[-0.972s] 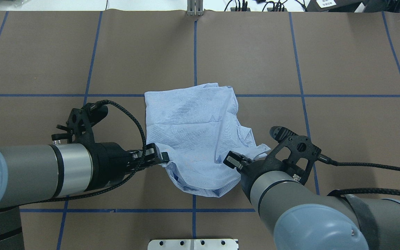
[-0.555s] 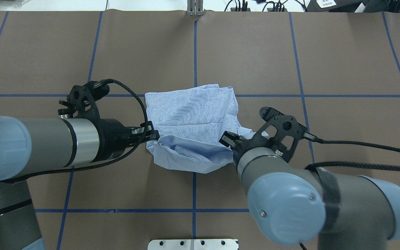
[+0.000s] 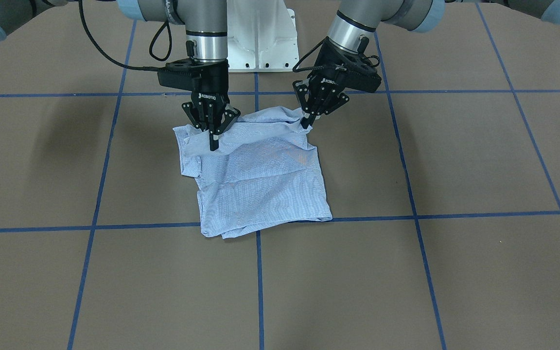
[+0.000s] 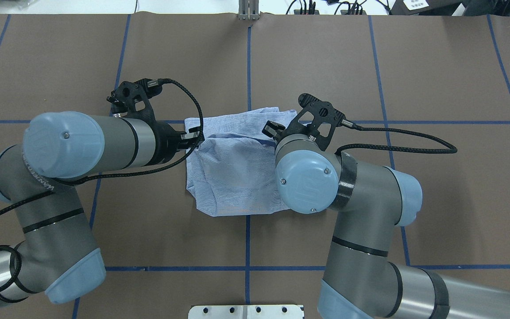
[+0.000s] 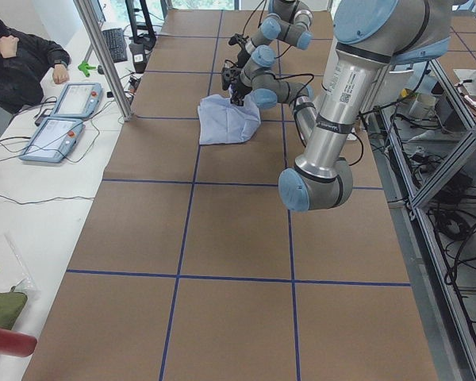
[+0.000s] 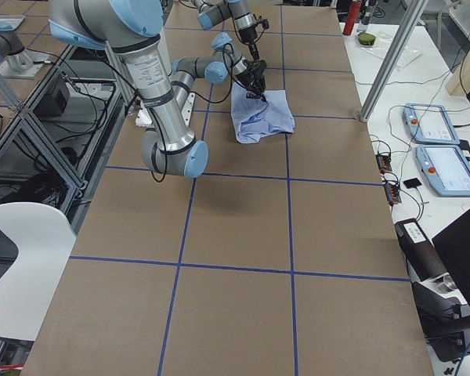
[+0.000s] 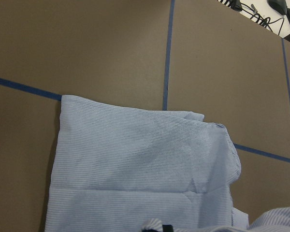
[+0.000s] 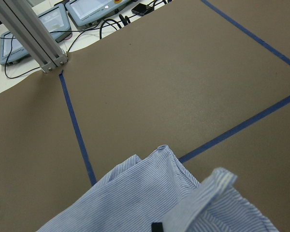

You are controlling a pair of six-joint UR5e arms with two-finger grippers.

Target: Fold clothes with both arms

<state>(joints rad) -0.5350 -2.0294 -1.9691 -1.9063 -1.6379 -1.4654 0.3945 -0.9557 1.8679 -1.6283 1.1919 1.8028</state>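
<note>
Folding the shirt (image 3: 260, 184) in half, by the look: it lies mid-way on the brown table (image 3: 455, 160), robot-side hem lifted over its body. The right gripper (image 3: 214, 140) and left gripper (image 3: 306, 122) each clamp narrow on that hem. Next move: carry both corners evenly to the far edge, lay flat, then release.
</note>
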